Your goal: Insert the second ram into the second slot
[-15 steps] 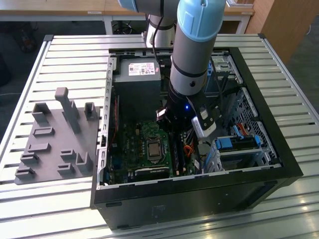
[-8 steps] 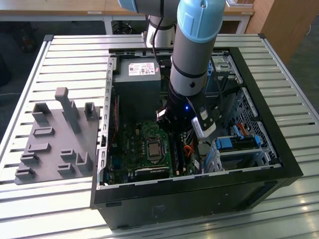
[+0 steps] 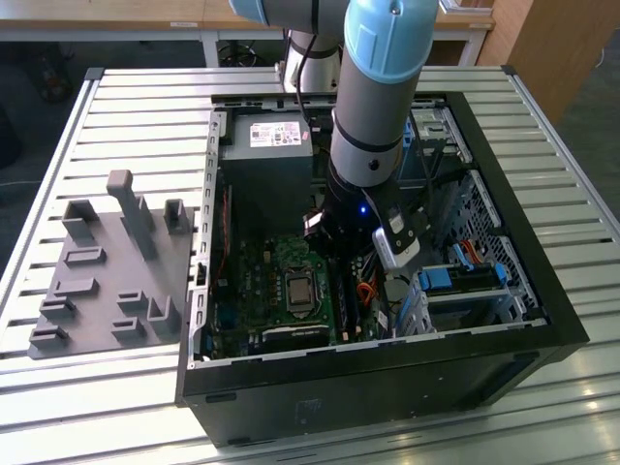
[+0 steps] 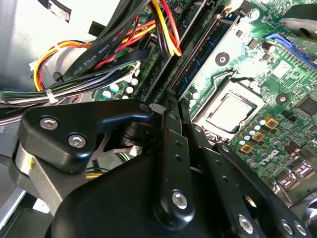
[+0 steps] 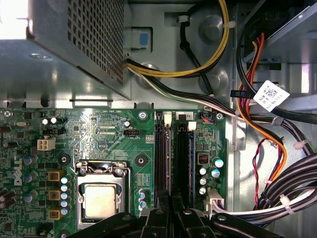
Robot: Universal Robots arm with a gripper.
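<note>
In the first wrist view the gripper (image 5: 172, 210) has its fingers (image 5: 157, 208) drawn together over the memory slots (image 5: 171, 156), though whether they clamp anything I cannot tell. A dark-blue ram stick (image 5: 191, 163) stands upright in the slot just beside the fingertips, on the green motherboard (image 5: 109, 139) inside the open computer case (image 3: 542, 291)

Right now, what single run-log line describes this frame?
arm: inside open PC case | gripper: over the RAM slots, beside CPU socket | second ram: standing in slot | seating: cannot tell
</note>
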